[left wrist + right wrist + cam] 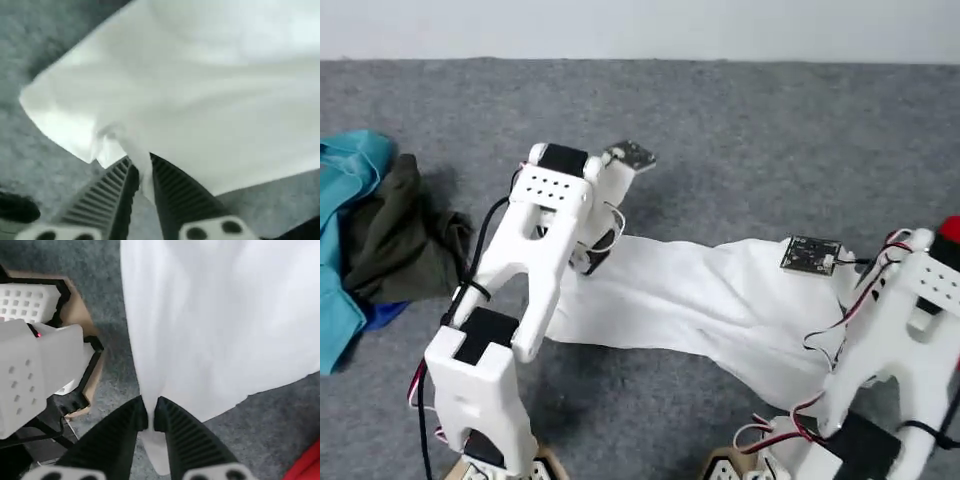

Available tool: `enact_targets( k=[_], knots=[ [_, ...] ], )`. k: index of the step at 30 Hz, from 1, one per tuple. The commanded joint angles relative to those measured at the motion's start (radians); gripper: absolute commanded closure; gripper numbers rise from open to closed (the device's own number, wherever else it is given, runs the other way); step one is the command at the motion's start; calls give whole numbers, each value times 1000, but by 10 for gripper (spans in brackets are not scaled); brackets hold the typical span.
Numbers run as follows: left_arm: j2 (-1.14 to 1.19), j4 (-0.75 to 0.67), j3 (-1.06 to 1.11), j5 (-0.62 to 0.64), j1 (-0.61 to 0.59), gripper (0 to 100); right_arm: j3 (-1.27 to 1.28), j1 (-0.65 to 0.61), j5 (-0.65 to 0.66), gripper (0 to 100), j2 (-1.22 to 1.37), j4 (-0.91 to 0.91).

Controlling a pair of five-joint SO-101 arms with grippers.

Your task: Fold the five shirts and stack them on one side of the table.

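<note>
Left end effector (pixel 141 169) and right end effector (pixel 150 411) pinch the limp white shirt (pixel 690 295).

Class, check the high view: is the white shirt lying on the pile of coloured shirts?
No, the white shirt lies apart from the pile of coloured shirts, with bare grey table between them.

The crumpled white cloth shirt (pixel 690 295) has its near right part hidden behind the white plastic right arm (pixel 900 300), and its left corner slips under the wrist of the white plastic left arm (pixel 505 275). In the left wrist view the shirt (pixel 200 90) is blurred and runs off the frame. Well left of the shirt, a heap of teal, olive and blue cloth (pixel 370 240) is cut by the edge. Right of the shirt, a red object (pixel 950 230) is cut too, its kind unclear.
</note>
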Motion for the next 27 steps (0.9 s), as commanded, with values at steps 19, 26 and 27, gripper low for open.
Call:
enact_targets(
  k=[19,26,27],
  knots=[
    [-69,32,242,5,-52,903,38,24,-118,800,127,38],
    [-249,32,240,84,-112,753,-37,24,-127,693,111,39],
    [-284,32,240,83,-110,751,-54,22,-129,693,105,38]
  ],
)
